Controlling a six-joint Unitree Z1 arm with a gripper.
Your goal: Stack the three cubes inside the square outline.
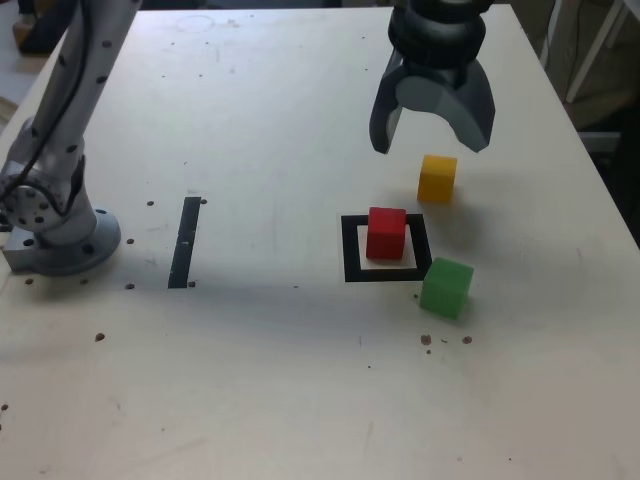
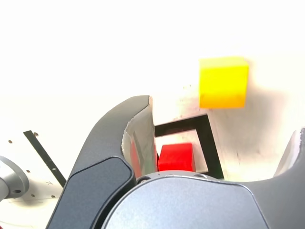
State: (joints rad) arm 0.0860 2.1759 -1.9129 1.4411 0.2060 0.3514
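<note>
Hovering my pincer (image 1: 432, 125) above the counter (image 1: 280, 380), jaws apart, holding nothing; red cube (image 1: 386, 233) already sits inside the square outline (image 1: 351, 250); yellow cube (image 1: 437, 178) and green cube (image 1: 446, 287) both lie just outside it, unstacked; roughly a third done by my read; yellow looks the nearer pick.

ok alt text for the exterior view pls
An open gripper hangs empty above a pale table, near a yellow cube. A red cube sits inside the black square outline, with a green cube just outside its corner; a black strip lies toward the exterior view's left.
</note>
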